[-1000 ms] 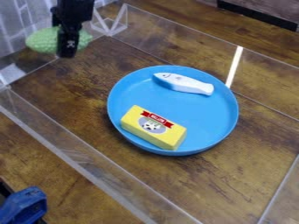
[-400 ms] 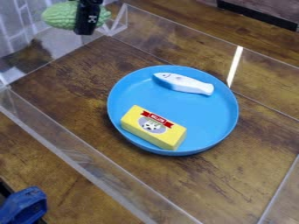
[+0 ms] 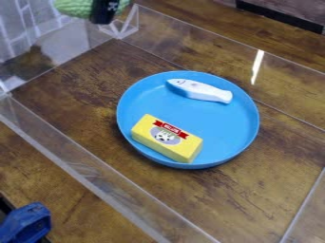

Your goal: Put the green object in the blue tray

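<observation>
The green object [image 3: 74,8], a knobbly soft lump, hangs at the top left edge of the view, well above the wooden table. My gripper [image 3: 106,9] is shut on its right side, and only the dark finger ends show below the frame edge. The blue tray [image 3: 238,133], a round dish, sits at the table's centre, lower right of the gripper and well apart from it. In the tray lie a white toy [image 3: 200,90] at the back and a yellow box [image 3: 168,138] at the front.
Clear acrylic walls [image 3: 76,161] run along the left and front of the table. A white frame piece [image 3: 124,26] stands just below the gripper. A blue item [image 3: 23,226] lies outside the wall at the bottom left.
The gripper has risen and shifted right, carrying the green object up off the table's left corner towards the top edge of the view. The tray and its contents have not moved.
</observation>
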